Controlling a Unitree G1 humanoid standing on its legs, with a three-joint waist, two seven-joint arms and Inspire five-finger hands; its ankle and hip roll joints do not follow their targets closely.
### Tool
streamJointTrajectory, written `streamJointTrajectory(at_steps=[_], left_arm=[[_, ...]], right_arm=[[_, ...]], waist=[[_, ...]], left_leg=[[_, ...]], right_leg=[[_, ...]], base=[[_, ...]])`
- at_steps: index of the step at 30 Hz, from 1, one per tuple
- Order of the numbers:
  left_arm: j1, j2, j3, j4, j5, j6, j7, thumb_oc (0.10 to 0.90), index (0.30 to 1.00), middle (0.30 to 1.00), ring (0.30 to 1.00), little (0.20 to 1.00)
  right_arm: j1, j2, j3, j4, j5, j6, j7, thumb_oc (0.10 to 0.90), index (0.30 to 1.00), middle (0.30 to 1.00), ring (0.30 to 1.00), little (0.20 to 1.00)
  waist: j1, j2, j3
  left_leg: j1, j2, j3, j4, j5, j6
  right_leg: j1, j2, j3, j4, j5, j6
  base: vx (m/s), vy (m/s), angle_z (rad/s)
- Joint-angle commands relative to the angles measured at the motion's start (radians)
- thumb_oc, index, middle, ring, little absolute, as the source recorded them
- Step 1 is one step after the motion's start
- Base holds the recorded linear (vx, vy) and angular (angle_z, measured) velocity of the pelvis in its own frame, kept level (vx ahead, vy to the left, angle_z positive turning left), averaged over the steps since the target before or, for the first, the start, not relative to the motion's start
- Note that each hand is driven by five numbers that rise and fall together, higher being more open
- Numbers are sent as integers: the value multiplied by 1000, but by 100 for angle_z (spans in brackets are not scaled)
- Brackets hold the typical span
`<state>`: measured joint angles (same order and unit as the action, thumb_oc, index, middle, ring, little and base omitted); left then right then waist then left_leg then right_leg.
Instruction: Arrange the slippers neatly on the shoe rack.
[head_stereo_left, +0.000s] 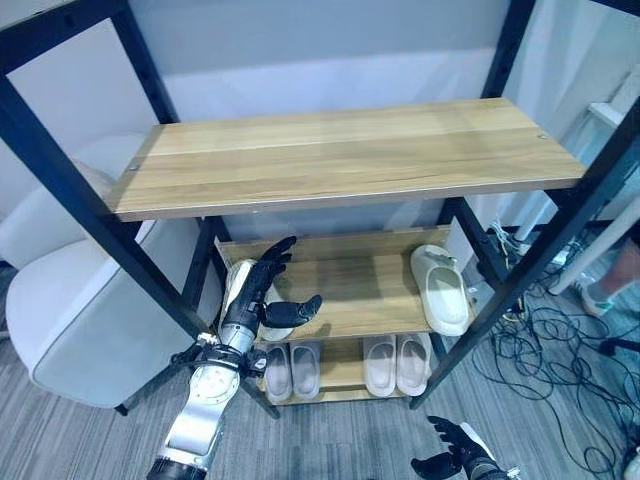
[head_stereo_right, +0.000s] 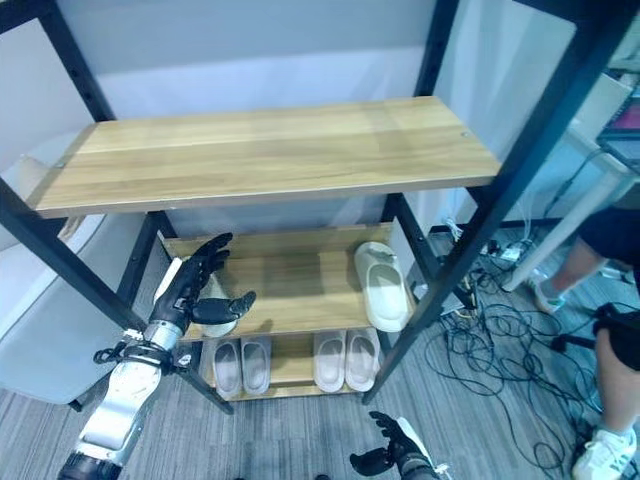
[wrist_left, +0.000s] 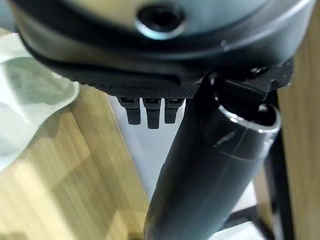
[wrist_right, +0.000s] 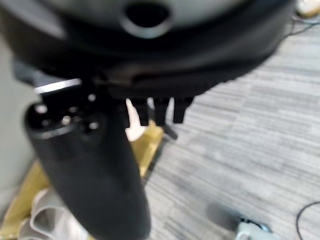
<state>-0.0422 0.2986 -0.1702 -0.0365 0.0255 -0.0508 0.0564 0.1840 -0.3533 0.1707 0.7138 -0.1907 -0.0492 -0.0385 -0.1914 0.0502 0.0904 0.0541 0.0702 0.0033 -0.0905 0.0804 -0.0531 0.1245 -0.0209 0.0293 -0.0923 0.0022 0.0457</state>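
A wooden shoe rack with black posts stands before me. On its middle shelf a cream slipper lies at the right, and another cream slipper lies at the left, partly hidden by my left hand. That hand is open, its fingers straight over the left slipper and its thumb out; the slipper shows pale beside it in the left wrist view. Two pairs of slippers sit on the bottom shelf. My right hand hangs low over the floor with relaxed fingers, holding nothing.
A white padded chair stands left of the rack. Cables lie tangled on the grey carpet at the right. A person's leg and shoe show at the far right. The top shelf is bare.
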Motion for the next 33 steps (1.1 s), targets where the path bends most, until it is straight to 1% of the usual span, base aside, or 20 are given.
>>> streamJointTrajectory(at_steps=[1,2,4,5,9,13,14,17,21,23,24,28,33], left_arm=[[-178,55,16,27,145,-122,107,800,900,900,900,900],[-181,56,15,29,146,-123,108,800,900,900,900,900],[-240,90,-7,81,221,-115,153,800,900,900,900,900],[-254,96,-15,104,237,-112,168,800,900,900,900,900],[-308,171,-49,181,335,-92,222,800,900,900,900,900],[-347,221,-80,238,388,-76,244,800,900,900,900,900],[-349,221,-81,240,389,-77,245,800,900,900,900,900],[-409,285,-122,317,432,-54,275,800,900,900,900,900],[-407,294,-113,333,432,-50,288,800,900,900,900,900],[-409,301,-110,359,438,-46,303,800,900,900,900,900],[-426,303,-117,399,444,-38,316,800,900,900,900,900],[-443,296,-114,448,435,-31,331,800,900,900,900,900],[-451,295,-116,456,434,-30,335,800,900,900,900,900]], right_arm=[[-42,-30,9,-26,11,-46,-51,800,900,900,900,900],[-43,-29,9,-26,11,-46,-51,800,900,900,900,900],[-53,-35,19,-22,11,-47,-63,800,900,900,900,900],[-55,-35,23,-16,10,-48,-69,800,900,900,900,900],[-59,-46,39,-17,16,-47,-68,800,900,900,900,900],[-55,-58,41,-30,23,-45,-62,800,900,900,900,900],[-56,-58,40,-30,23,-45,-62,800,900,900,900,900],[-59,-55,42,-32,29,-45,-62,800,900,900,900,900],[-59,-54,41,-32,28,-45,-62,800,900,900,900,900],[-57,-53,42,-31,27,-48,-61,800,900,900,900,900],[-56,-50,43,-26,28,-50,-62,800,900,900,900,900],[-51,-48,39,-27,32,-51,-65,800,900,900,900,900],[-51,-49,40,-29,31,-52,-65,800,900,900,900,900]], waist=[[7,-38,-66],[7,-40,-64],[0,-40,-61],[-2,-39,-61],[-15,-39,-53],[-23,-41,-47],[-22,-41,-47],[-26,-45,-31],[-26,-47,-28],[-26,-50,-28],[-28,-52,-27],[-33,-54,-27],[-34,-54,-27]], left_leg=[[-17,8,60,3,-61,-9],[-22,8,60,3,-50,-9],[-26,6,62,3,-54,-10],[-29,6,63,3,-54,-10],[-34,7,72,3,-58,-12],[-40,8,75,3,-58,-12],[-40,8,75,3,-58,-12],[-46,8,77,3,-57,-14],[-43,7,79,3,-59,-14],[-39,6,81,3,-62,-14],[-34,4,81,3,-65,-14],[-31,4,83,3,-69,-14],[-32,4,82,3,-69,-14]], right_leg=[[-72,-10,10,5,49,27],[-78,-10,10,5,58,26],[-86,-9,9,5,58,31],[-88,-9,9,5,57,32],[-99,-7,16,5,60,37],[-105,-6,19,5,61,38],[-106,-6,19,5,61,38],[-114,-5,22,5,64,35],[-113,-5,23,5,65,34],[-109,-5,24,5,64,34],[-104,-5,26,5,63,34],[-102,-5,26,5,64,35],[-103,-5,26,5,63,36]], base=[[-34,-20,-1],[-33,-10,1],[-15,-9,-3],[7,-5,-4],[6,-1,-2],[3,-3,-3],[0,0,0],[0,0,0],[0,0,0],[19,-7,0],[32,-6,1],[10,-2,0],[0,0,0]])
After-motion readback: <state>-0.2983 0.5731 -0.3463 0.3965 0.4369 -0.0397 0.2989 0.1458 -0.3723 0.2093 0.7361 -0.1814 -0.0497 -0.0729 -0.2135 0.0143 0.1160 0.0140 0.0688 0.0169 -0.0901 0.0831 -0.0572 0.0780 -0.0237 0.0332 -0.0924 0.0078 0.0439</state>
